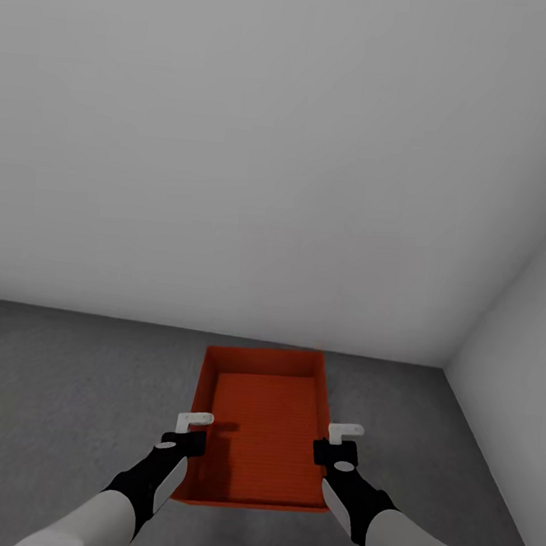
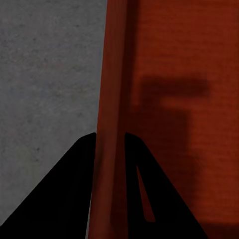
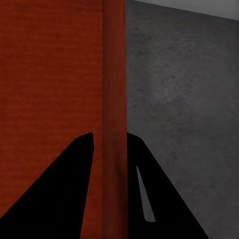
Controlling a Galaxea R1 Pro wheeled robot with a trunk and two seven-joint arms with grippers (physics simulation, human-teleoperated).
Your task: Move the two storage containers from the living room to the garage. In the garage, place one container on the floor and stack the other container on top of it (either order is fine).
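Observation:
One orange-red storage container (image 1: 264, 421) sits between my two arms over the dark grey concrete floor (image 1: 64, 387) of the garage, its long axis pointing away from me. My left gripper (image 1: 188, 439) is shut on its left wall (image 2: 112, 99), one finger inside and one outside. On the opposite side, my right gripper (image 1: 334, 448) clamps the right wall (image 3: 114, 74) the same way. The ribbed inside (image 2: 189, 59) is empty. I cannot tell whether the bin rests on the floor or hangs just above it.
A plain pale grey wall (image 1: 276, 141) rises just beyond the container's far end. A second wall (image 1: 523, 345) meets it at a corner on the right. Open concrete stretches to the left and in a narrower strip to the right.

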